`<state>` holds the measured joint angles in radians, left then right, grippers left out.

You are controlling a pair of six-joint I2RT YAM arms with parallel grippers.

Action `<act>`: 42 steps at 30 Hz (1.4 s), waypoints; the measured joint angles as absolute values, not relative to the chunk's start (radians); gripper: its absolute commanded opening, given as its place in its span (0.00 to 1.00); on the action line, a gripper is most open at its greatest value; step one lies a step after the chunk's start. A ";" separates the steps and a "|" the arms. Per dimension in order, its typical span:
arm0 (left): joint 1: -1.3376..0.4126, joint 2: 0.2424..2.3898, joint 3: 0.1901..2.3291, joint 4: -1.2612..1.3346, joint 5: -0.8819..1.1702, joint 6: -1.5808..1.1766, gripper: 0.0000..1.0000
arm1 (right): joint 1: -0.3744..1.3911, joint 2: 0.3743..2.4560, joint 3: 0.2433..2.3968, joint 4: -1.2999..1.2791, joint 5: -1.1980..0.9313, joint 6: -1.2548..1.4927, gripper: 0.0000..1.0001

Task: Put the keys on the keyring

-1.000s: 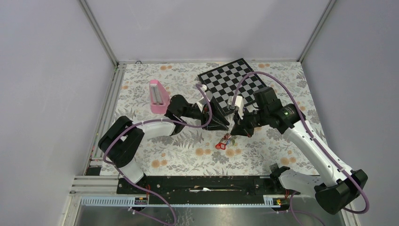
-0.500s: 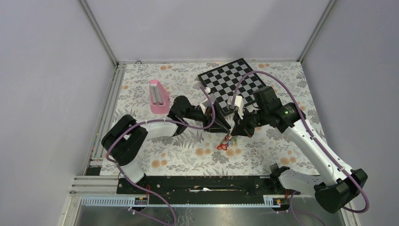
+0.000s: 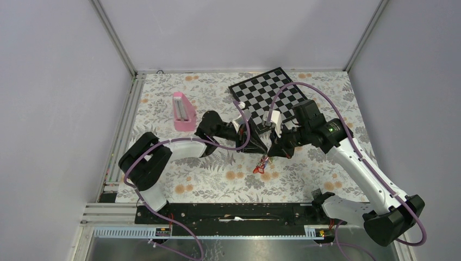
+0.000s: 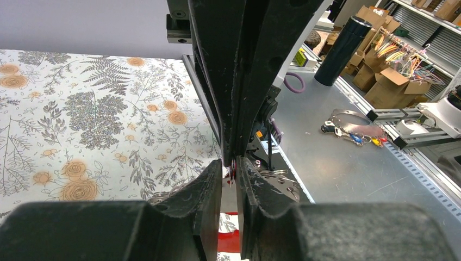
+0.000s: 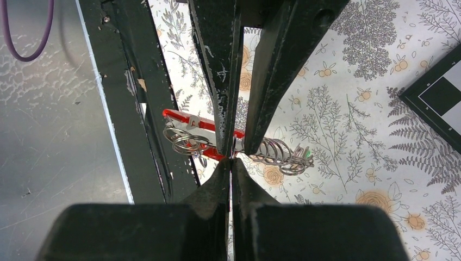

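Keyring [image 5: 174,115] middle hidden behind crossing jaws.

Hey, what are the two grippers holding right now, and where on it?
The right gripper pinches the keyring by its red side. The left gripper straddles the same spot; whether it grips cannot be told.

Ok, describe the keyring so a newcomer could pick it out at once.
From the checkerboard at the far side of the floral table, come toward the near edge to where the left gripper and right gripper meet. The keyring sits just nearer than their tips: a long red loop bunched with wire rings, unlike the plain pink block off to the left.
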<state>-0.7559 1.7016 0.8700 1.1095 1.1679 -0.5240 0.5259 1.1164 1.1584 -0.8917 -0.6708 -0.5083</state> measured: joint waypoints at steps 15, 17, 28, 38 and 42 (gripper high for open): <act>-0.761 1.704 0.871 1.126 1.182 -0.537 0.00 | 0.526 1.111 1.153 -0.889 -0.656 -0.505 0.08; -0.761 1.704 0.868 1.146 1.181 -0.555 0.00 | 0.526 1.096 1.145 -0.878 -0.656 -0.501 0.14; -0.761 1.703 0.823 1.317 1.166 -0.677 0.00 | 0.524 1.023 1.121 -0.810 -0.666 -0.487 0.33; -0.762 1.674 0.760 1.391 1.113 -0.736 0.00 | 0.490 0.962 1.095 -0.753 -0.728 -0.482 0.35; -0.762 1.666 0.743 1.409 1.082 -0.754 0.00 | 0.488 0.947 1.071 -0.728 -0.762 -0.482 0.35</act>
